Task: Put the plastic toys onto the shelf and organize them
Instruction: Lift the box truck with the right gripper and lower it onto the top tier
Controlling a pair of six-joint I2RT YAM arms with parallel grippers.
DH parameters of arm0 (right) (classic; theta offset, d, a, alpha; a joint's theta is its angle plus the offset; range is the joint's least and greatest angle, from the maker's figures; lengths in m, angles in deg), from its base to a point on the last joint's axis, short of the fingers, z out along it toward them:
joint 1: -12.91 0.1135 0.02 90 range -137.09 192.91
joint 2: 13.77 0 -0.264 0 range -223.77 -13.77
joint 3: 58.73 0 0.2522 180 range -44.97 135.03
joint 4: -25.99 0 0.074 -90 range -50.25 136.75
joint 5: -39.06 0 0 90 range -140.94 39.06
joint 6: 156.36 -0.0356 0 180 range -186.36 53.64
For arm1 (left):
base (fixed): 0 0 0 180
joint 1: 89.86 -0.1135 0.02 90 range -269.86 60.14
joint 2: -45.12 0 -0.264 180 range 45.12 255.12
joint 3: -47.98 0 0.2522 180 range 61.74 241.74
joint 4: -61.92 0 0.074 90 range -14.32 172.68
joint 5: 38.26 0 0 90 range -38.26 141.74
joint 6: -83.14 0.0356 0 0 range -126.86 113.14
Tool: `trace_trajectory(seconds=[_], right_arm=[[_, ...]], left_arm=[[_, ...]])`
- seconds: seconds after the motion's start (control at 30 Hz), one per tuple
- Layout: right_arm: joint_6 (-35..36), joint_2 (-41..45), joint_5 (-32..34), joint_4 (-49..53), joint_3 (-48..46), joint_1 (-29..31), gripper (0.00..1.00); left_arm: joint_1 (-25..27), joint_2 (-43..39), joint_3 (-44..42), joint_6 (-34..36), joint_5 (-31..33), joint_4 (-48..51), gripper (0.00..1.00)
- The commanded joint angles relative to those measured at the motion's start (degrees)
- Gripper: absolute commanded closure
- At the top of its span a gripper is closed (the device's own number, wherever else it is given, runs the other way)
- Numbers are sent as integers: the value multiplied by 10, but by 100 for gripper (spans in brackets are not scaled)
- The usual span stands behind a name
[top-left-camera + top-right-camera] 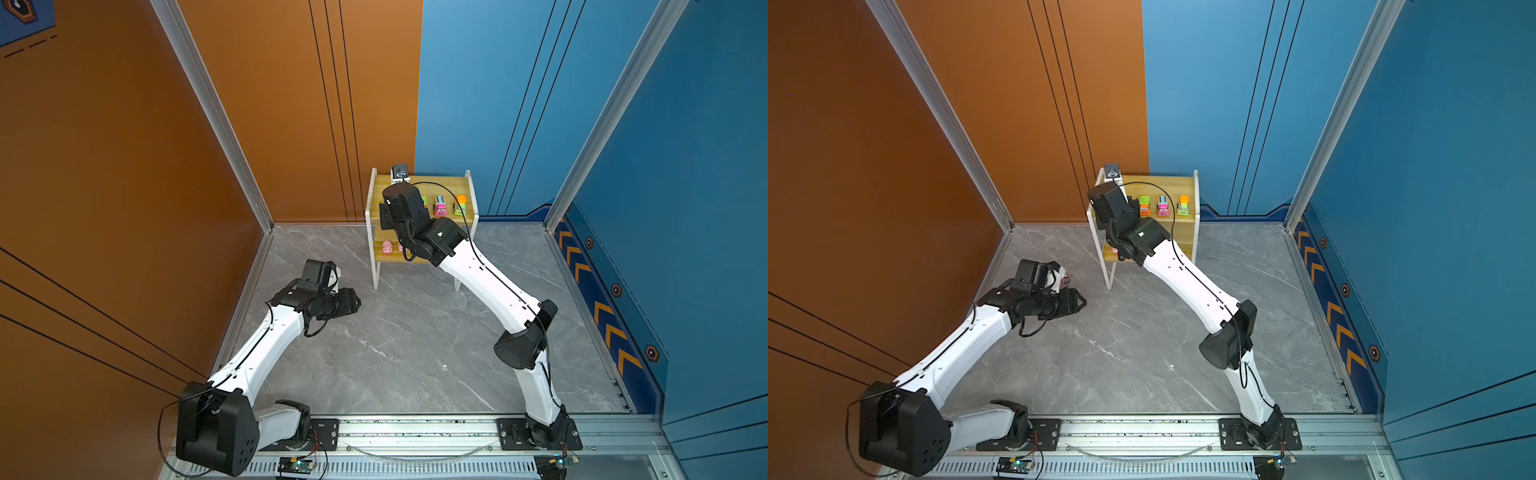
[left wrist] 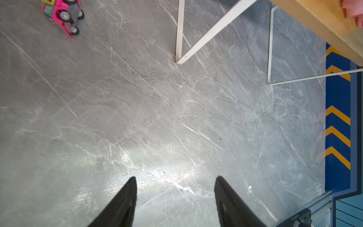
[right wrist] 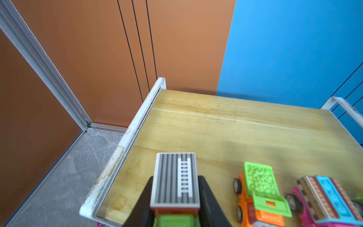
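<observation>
The shelf (image 1: 440, 185) stands at the back, white frame and two wood boards (image 3: 235, 125). On its top board is a row of three toy cars (image 1: 1163, 206), among them an orange one with a green bed (image 3: 259, 188) and a pink one (image 3: 326, 196). My right gripper (image 3: 176, 177) is shut on a car with a grey striped roof (image 3: 174, 167), over the board's left end beside the row. Pink pigs (image 1: 387, 247) sit on the lower board. My left gripper (image 2: 175, 178) hangs open and empty over the floor (image 1: 354, 300). A pink car (image 2: 60, 15) lies on its side beyond it.
The shelf's white legs (image 2: 178, 39) stand on the grey marble floor (image 1: 395, 353) just ahead of my left gripper. Raised white side rails (image 3: 137, 121) border the top board. Orange and blue walls close the back and sides. A metal rail (image 1: 415, 428) runs along the front.
</observation>
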State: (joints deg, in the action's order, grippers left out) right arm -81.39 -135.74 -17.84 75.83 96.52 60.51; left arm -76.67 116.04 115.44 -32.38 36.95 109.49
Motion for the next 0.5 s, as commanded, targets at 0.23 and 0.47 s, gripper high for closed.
trace_trajectory(seconds=[0.23, 0.47], right_arm=[[-17, -14, -2, 18, 14, -13, 71], [-23, -22, 0, 18, 14, -19, 69]], left_arm=[[4, -6, -4, 2, 5, -5, 36], [6, -7, -5, 0, 4, -5, 36]])
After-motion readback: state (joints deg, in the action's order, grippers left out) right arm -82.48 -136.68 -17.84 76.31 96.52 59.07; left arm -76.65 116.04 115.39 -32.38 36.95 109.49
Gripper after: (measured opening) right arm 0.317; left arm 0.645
